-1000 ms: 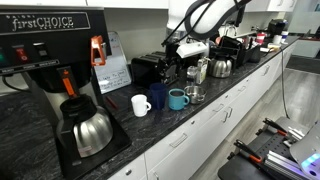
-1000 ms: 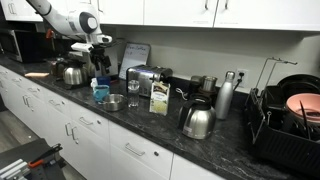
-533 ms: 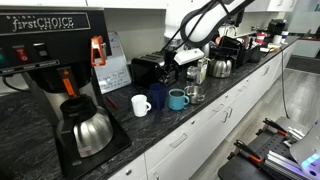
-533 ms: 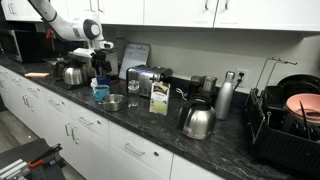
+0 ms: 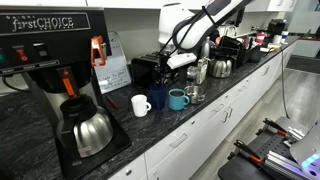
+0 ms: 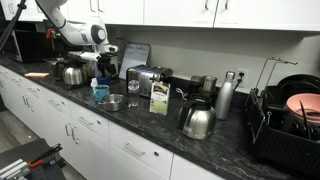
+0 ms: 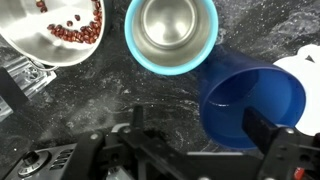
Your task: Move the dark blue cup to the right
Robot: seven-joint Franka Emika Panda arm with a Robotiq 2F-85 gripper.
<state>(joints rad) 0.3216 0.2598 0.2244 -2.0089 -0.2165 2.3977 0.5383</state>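
Observation:
The dark blue cup (image 5: 158, 95) stands on the black counter between a white mug (image 5: 141, 104) and a teal mug (image 5: 178, 98). In the wrist view I look down into the dark blue cup (image 7: 250, 100), with the teal mug (image 7: 170, 35) beside it and the white mug (image 7: 306, 64) at the frame's edge. My gripper (image 7: 200, 132) is open and empty above the counter. One finger overlaps the dark blue cup's rim and the other stands over bare counter. In both exterior views the gripper (image 5: 179, 62) (image 6: 105, 68) hangs above the cups.
A metal bowl of beans (image 7: 60, 30) and a tall glass jar (image 5: 195, 93) sit next to the cups. A toaster (image 5: 148, 68) stands behind them. A coffee machine (image 5: 55, 60) with a carafe (image 5: 90, 130), a kettle (image 5: 220, 66) and a carton (image 6: 158, 98) also stand on the counter.
The arm has swung toward the cups and come a little lower. The cups have not moved.

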